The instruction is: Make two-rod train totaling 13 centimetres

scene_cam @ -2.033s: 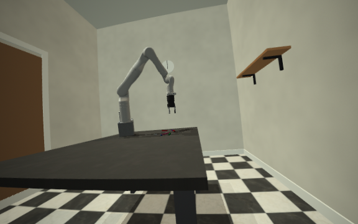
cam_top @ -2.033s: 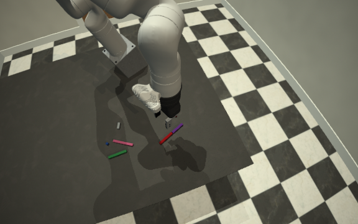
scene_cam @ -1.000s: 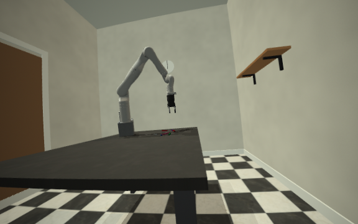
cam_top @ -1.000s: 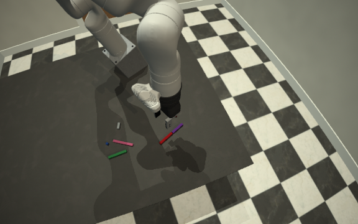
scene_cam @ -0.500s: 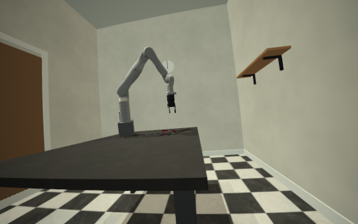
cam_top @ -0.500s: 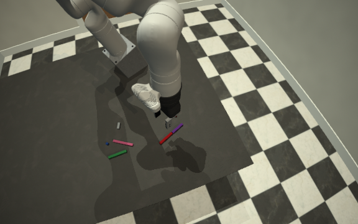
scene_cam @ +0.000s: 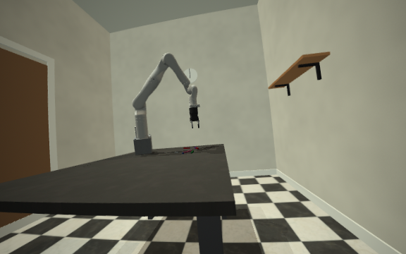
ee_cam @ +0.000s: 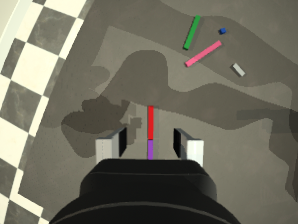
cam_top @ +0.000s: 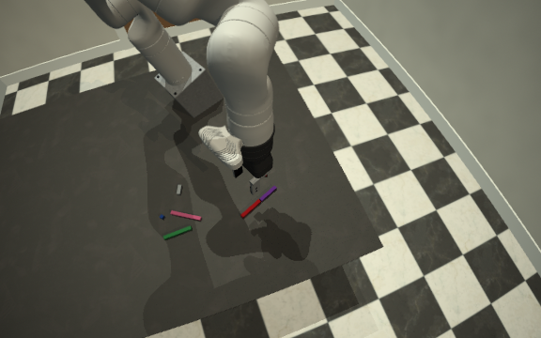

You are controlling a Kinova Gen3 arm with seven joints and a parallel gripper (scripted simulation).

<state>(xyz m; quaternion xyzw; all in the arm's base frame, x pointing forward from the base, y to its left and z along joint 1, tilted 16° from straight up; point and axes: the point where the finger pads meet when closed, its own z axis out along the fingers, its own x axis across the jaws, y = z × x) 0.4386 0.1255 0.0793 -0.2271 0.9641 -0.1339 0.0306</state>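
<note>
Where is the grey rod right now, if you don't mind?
In the top view, the grey rod lies left of the gripper, nearest the pink rod.

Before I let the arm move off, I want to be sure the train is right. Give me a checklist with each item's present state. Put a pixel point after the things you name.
1. Train rods add up to 13: ok, red rod (cam_top: 251,208) (ee_cam: 150,122) is 7, purple rod (cam_top: 269,193) (ee_cam: 150,149) is 6.
2. Those two in one straight line, end to end: ok as far as the views show; a tiny gap: cannot tell.
3. Gripper (cam_top: 260,182) (scene_cam: 195,125) (ee_cam: 150,138) open and raised off the rods: ok.
4. Spare rods, grey (cam_top: 179,190) (ee_cam: 238,70), blue (cam_top: 162,217) (ee_cam: 222,31), pink (cam_top: 186,216) (ee_cam: 203,54) and green (cam_top: 177,233) (ee_cam: 191,33), well away from the train: ok.
5. No second train among the spares: ok, none is joined end to end.
</note>
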